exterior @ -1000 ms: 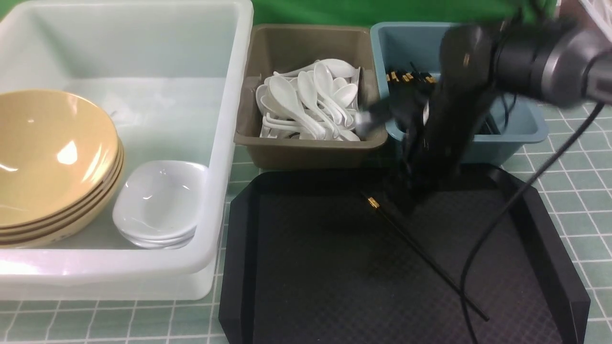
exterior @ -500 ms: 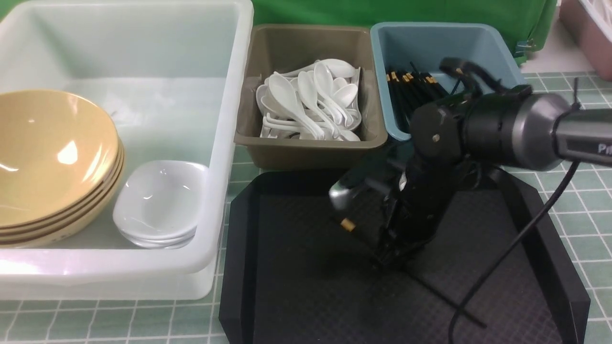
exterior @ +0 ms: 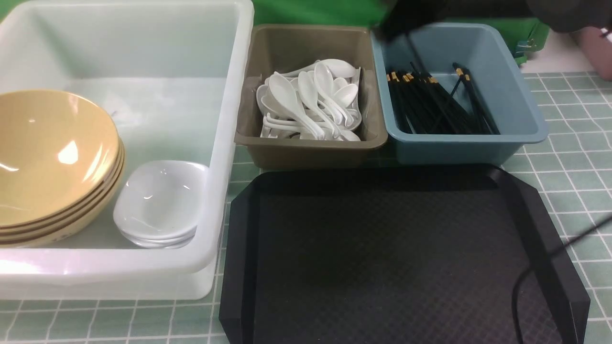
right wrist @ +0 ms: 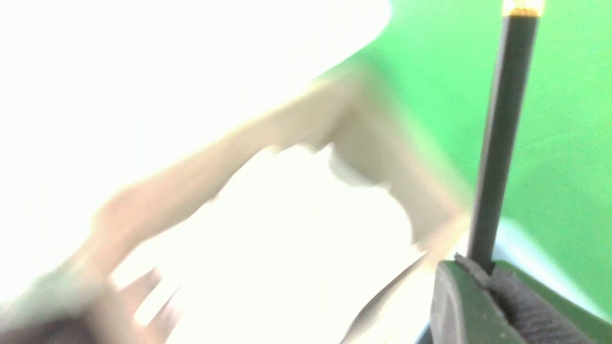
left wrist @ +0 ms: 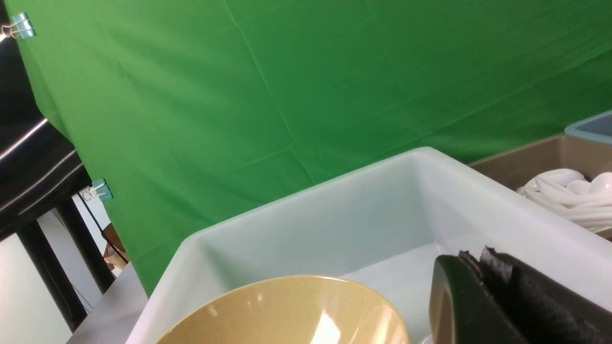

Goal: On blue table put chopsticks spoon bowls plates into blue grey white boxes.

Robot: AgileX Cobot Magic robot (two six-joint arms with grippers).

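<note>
My right gripper (right wrist: 478,267) is shut on one black chopstick (right wrist: 497,143) with a gold tip. In the front view it is a dark blur (exterior: 406,19) at the top edge, above the back of the blue box (exterior: 526,129). That box holds several black chopsticks (exterior: 430,105). The grey-brown box (exterior: 311,148) holds several white spoons (exterior: 311,100). The white box (exterior: 229,143) holds stacked tan bowls (exterior: 52,153) and white plates (exterior: 158,200). My left gripper (left wrist: 473,258) is shut and empty, held up in front of the white box (left wrist: 334,215), out of the front view.
A black tray (exterior: 239,267) lies at the front with nothing on it. A black cable (exterior: 540,267) crosses the tray's right corner. A green backdrop stands behind the boxes. A pink bin (exterior: 593,48) shows at the far right.
My right gripper has risen from the black tray with the chopstick and moved back and up over the blue box. The tray no longer holds a chopstick.
</note>
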